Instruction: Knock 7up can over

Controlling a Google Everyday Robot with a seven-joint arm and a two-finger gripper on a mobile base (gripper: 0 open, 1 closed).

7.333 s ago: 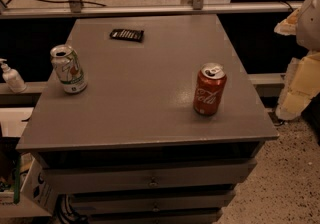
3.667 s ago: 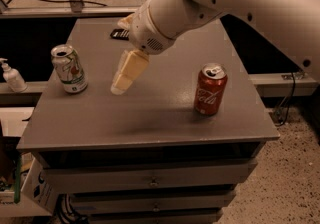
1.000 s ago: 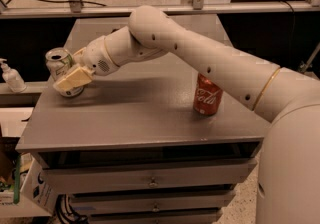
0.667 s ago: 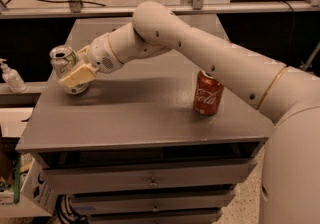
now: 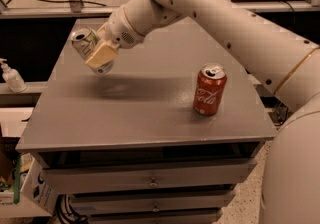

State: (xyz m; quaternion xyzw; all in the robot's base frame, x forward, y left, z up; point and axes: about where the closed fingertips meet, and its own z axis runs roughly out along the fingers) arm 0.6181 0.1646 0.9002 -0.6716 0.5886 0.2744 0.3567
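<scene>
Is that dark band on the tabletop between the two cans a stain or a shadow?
Camera view: a soft shadow of the arm overhead, starting beneath the pincer, which holds the tilted 7up can, left, above the table; lighting is dim, warm.

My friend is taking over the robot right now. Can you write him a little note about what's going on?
End effector: at the table's back left, holding the 7up can.
7up can: tilted, with its silver top leaning left, near the left edge. It is not lying flat.
Red cola can: upright at the right front, apart from the arm.
Done: the can is gripped and lifted.
Left: keep turning it, then open the gripper to release it.
</scene>
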